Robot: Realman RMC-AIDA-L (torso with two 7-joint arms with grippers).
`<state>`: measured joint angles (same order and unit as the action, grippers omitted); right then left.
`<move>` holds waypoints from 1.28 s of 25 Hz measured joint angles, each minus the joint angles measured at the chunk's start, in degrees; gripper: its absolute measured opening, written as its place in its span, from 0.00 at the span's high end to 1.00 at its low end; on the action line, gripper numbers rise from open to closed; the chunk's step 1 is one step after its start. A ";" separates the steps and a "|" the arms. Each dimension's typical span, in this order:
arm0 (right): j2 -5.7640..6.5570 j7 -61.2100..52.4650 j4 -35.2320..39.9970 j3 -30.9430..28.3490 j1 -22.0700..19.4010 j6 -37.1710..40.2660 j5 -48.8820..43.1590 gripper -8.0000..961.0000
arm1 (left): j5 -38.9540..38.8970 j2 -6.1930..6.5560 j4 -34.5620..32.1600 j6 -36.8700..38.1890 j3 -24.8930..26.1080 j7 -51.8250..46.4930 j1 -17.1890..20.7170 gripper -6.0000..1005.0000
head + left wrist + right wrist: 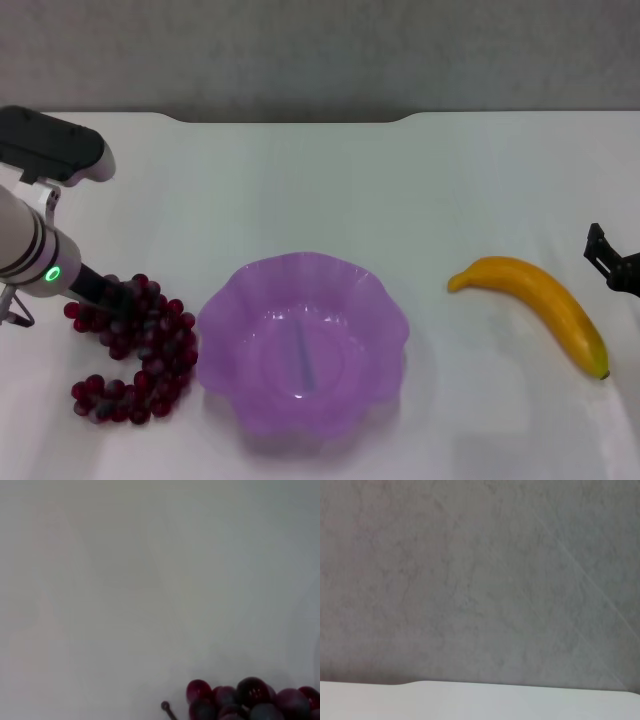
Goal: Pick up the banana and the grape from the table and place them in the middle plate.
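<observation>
One banana (540, 303), one bunch of grapes (135, 350), one purple plate (302, 345), all on one table (320, 190).

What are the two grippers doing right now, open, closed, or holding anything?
Left gripper: down in the grapes; fingers hidden, cannot be told.
Right gripper: at the table's right edge near the banana; holding nothing, but open or closed cannot be told.
</observation>
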<state>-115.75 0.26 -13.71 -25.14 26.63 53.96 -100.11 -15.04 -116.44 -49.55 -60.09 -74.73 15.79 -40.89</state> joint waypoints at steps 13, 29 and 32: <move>0.00 0.00 0.00 0.00 -0.05 0.00 0.00 0.07 | -0.81 -0.01 -0.54 0.70 0.03 -0.67 1.03 0.66; 0.00 0.00 0.03 0.00 -0.48 0.00 0.16 0.07 | -4.75 0.13 -7.41 0.51 0.03 -0.43 5.48 0.68; 0.00 0.00 0.01 0.00 -0.47 0.00 0.11 0.07 | -4.74 0.15 -7.95 0.17 0.03 -0.49 5.55 0.69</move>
<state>-115.75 0.27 -13.70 -25.14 26.17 53.97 -100.00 -19.79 -116.30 -57.50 -59.91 -74.70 15.30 -35.33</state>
